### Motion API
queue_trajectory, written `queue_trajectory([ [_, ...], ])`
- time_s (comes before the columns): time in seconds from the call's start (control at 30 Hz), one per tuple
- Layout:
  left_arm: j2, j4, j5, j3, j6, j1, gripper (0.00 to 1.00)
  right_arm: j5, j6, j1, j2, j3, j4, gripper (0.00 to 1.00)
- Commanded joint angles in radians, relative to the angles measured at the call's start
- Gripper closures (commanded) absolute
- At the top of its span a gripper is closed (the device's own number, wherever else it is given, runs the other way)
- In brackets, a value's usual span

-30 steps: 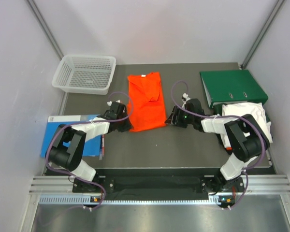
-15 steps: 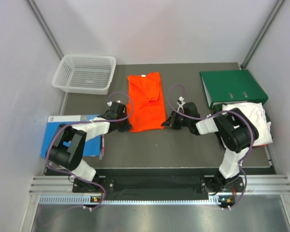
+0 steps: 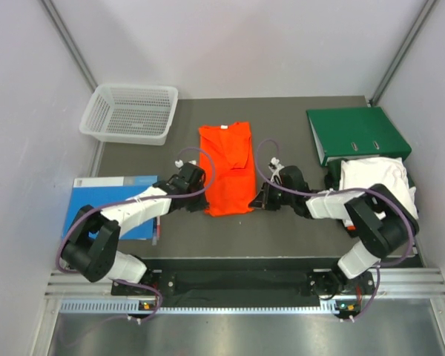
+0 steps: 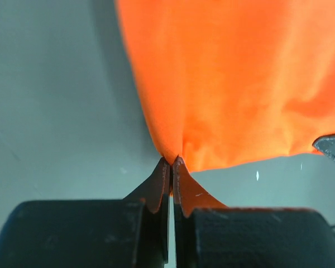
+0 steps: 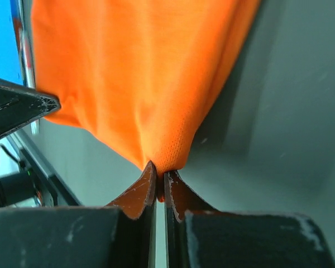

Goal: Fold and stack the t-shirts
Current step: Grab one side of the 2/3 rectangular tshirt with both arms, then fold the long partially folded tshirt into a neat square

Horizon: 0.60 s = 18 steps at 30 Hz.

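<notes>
1. Top view: the long orange t-shirt (image 3: 228, 167) lies mid-way on the dark grey table (image 3: 297, 230), already narrowed lengthwise, collar at the far end. We have the left gripper (image 3: 200, 199) at its near-left corner and the right gripper (image 3: 256, 200) at its near-right corner. The heap of white t-shirts (image 3: 374, 182) sits at the right edge, against the green lever-arch binder (image 3: 356, 133). The white mesh basket (image 3: 130, 113) is far left and the blue book (image 3: 107, 204) near left, both well apart from the orange shirt.
2. Left wrist: the left gripper (image 4: 172, 164) is pinched closed on the hem corner of the orange t-shirt (image 4: 223, 84), and the cloth puckers up from the tips. Only a thin bite of cloth is held.
3. Right wrist: the right gripper (image 5: 160, 173) is likewise clamped on the other hem corner of the orange t-shirt (image 5: 134, 72), with a similarly small bite.
4. Judgement: the step in hand is the crosswise fold, hem to collar. To do it well we would raise both corners level and together and keep the hem taut between them. Then carry it straight over, lay it square on the collar edge, and let go only once the cloth is flat. Slip from the thin pinches is the risk.
</notes>
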Motion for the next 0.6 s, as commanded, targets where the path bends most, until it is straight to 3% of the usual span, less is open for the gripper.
queue_trajectory([
  [0.0,-0.018,-0.109,-0.085,0.079,-0.025,-0.062,1.00,0.052,-0.061,0.038,-0.122,-0.012,-0.046,1.00],
  [0.3,0.061,-0.210,-0.198,0.295,0.060,-0.047,1.00,0.196,-0.219,0.035,-0.234,0.158,-0.236,0.99],
  [0.57,0.172,-0.269,-0.228,0.525,0.156,0.004,1.00,0.233,-0.308,0.019,-0.141,0.378,-0.273,0.98],
])
